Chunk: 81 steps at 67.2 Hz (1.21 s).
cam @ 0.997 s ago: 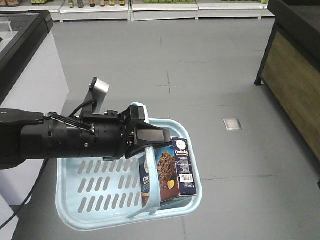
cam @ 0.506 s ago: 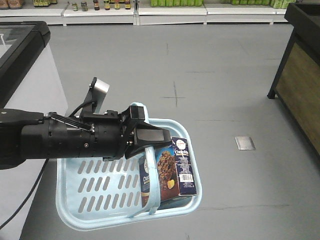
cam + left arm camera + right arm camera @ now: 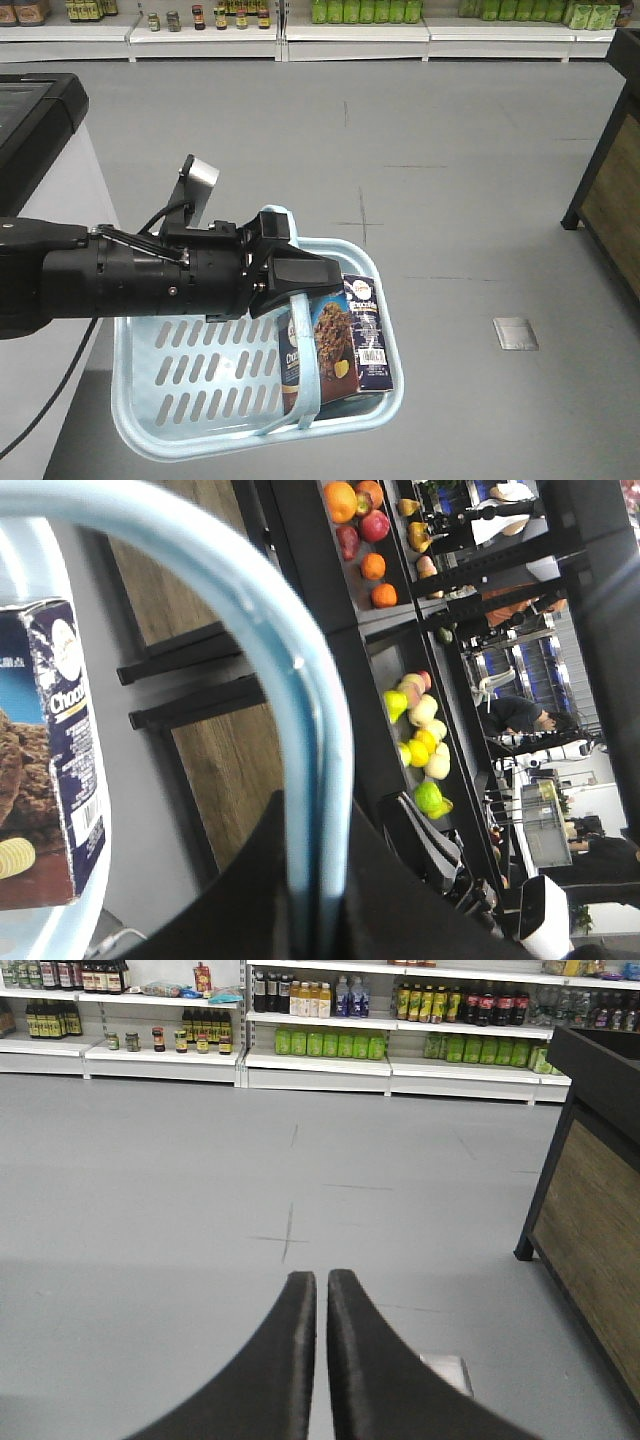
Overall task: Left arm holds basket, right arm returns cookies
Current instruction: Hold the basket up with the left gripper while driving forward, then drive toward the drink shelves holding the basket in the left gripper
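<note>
Free room: basket (image 3: 200, 385) left half; handle band (image 3: 306, 365), left arm (image 3: 150, 280) overhang cookies (image 3: 338, 340).

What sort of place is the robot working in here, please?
Most likely a supermarket, or a mock-up of one: long shelves stocked with bottles, a fruit display, and a shopping basket being carried over an open grey floor.
</note>
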Tool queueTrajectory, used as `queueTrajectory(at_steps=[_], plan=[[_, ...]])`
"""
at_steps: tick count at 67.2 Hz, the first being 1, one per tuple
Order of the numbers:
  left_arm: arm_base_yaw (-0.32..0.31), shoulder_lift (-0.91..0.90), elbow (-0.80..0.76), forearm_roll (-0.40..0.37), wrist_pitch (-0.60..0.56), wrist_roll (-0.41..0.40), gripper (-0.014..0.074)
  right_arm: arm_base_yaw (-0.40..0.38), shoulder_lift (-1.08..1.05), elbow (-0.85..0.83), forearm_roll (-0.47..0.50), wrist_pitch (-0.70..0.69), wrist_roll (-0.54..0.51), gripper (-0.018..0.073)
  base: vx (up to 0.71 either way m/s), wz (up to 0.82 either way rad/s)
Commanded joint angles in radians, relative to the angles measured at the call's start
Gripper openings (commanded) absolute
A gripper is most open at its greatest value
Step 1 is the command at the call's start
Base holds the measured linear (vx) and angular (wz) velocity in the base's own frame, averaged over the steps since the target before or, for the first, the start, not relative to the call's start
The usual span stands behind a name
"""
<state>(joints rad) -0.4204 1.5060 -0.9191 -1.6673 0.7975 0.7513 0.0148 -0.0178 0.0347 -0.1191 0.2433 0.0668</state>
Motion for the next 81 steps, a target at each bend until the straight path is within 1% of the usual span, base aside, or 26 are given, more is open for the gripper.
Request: queueTrajectory(at_steps=[1,81], plan=[[-0.006,-0.045,-0.029,-0.104,0.047,0.014,-0.0003,-0.004,-0.006,0.011,-0.006,-0.072,-0.005,0.0004,0.38,0.01],[-0.006,-0.045,-0.029,-0.104,0.047,0.014,-0.0003,-0.004,-0.006,0.011,-0.006,-0.072,-0.005,0.0004,0.41,0.0]])
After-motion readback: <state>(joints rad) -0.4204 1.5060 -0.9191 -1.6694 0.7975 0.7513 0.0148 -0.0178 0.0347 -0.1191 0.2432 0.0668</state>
